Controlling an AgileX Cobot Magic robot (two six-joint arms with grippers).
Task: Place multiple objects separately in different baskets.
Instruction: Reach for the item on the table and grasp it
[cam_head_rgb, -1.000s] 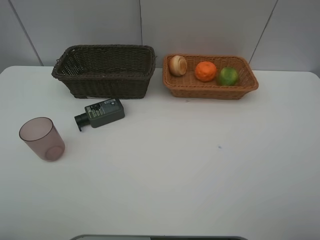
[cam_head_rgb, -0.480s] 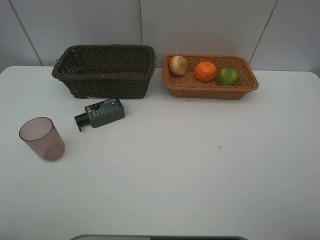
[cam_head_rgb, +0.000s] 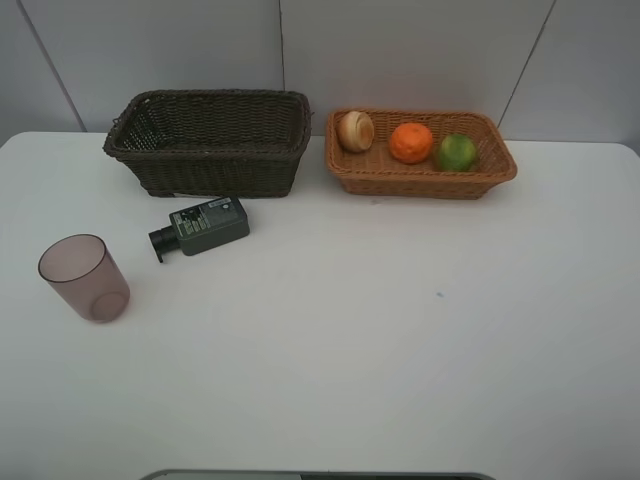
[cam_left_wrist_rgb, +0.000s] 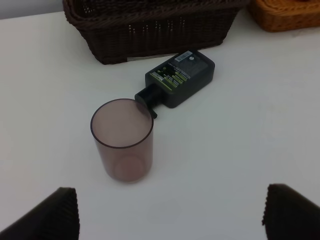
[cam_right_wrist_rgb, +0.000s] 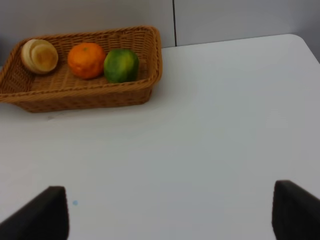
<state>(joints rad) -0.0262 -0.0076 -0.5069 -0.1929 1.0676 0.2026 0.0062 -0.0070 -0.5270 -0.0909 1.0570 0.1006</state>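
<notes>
Exterior high view shows nothing moved in the last second: the mauve cup (cam_head_rgb: 85, 277) stands and the dark bottle (cam_head_rgb: 205, 226) lies on the desk (cam_head_rgb: 400, 350), near-left of the dark basket (cam_head_rgb: 210, 175), both still to be sorted. Two fruits (cam_head_rgb: 411, 142) and a bread roll sit in the tan basket (cam_head_rgb: 420, 184), far right. The left fingers (cam_left_wrist_rgb: 52, 217) and right fingers (cam_right_wrist_rgb: 42, 215) are spread wide and empty, and nothing blocks the cup.

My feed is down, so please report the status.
Left gripper, right gripper open, empty. Cup, bottle on table, outside dark basket. Nothing in the way.
</notes>
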